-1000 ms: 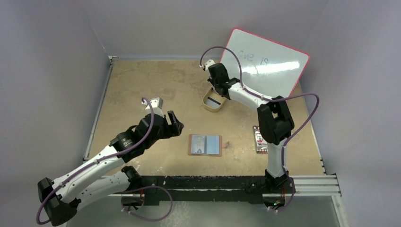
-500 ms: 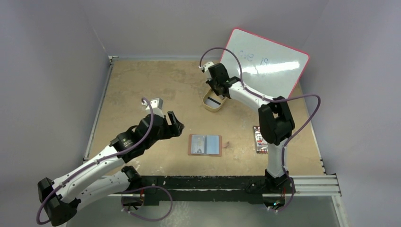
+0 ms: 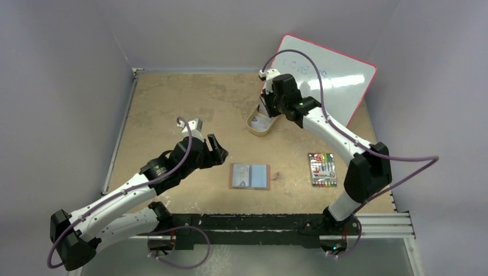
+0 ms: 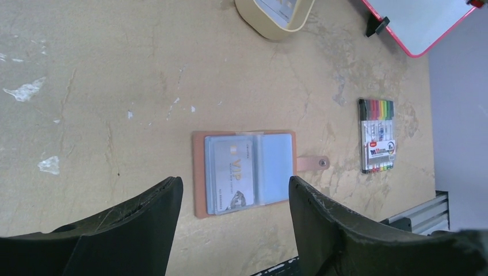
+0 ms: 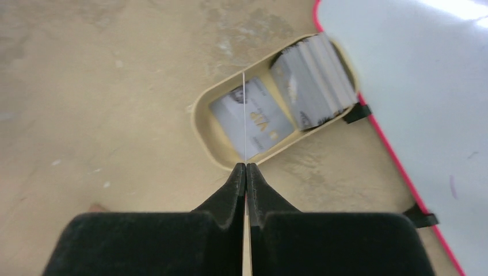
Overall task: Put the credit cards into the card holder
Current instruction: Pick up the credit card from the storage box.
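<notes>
Your right gripper [image 5: 246, 171] had its jaws pressed together on a credit card [image 5: 244, 115] — from the right wrist you saw it edge-on, a thin pale line standing up from the fingertips. It hung over the tan oval tray [image 5: 200, 123]. One flat card [image 5: 262, 123] lay face up in the tray. Beside that, a stack of cards [image 5: 313, 80] leaned at the end nearer the whiteboard [image 5: 414, 86]. The tray sat just beside the whiteboard's red frame, towards the back of the table [image 4: 115, 86].

Your left gripper [image 4: 234, 187] had its jaws spread wide and held nothing. It hovered above the table, at the left side of the card holder [image 4: 275, 168], touching neither.

The card holder lay opened flat near the front middle of the table, between the two arms. Its left pocket held a VIP card [image 4: 230, 172], pale grey with gold lettering; the right pocket showed only its clear sleeve. The snap tab [image 4: 313, 164] stuck out flat from the right edge, towards the marker pack [image 4: 377, 136]. That pack lay well apart from the holder on the right — and the tray stood farther back than both.
</notes>
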`<act>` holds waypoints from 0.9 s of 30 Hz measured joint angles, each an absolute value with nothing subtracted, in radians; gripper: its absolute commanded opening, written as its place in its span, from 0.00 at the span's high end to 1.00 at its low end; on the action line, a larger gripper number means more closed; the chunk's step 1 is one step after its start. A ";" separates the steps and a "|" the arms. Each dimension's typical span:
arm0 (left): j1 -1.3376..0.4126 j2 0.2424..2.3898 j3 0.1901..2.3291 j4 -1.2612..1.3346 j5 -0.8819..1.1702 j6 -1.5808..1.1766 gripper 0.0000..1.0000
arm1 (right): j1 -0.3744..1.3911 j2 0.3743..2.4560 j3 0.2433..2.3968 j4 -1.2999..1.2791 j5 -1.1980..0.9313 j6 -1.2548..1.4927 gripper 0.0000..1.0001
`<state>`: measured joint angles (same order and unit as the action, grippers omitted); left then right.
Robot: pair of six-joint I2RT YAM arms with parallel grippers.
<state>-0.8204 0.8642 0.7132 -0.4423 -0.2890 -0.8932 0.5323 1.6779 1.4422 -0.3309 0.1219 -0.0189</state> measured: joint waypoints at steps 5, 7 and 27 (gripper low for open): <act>-0.820 0.879 0.713 -0.397 -0.252 -0.933 0.37 | 0.531 1.502 1.260 -0.199 -0.079 0.130 1.00; -0.820 0.880 0.713 -0.366 -0.232 -0.958 0.39 | 0.531 1.417 1.146 -0.086 -0.171 0.226 1.00; -0.820 0.840 0.708 0.022 -0.149 -1.085 0.54 | 0.531 1.056 0.521 0.809 -0.621 1.018 1.00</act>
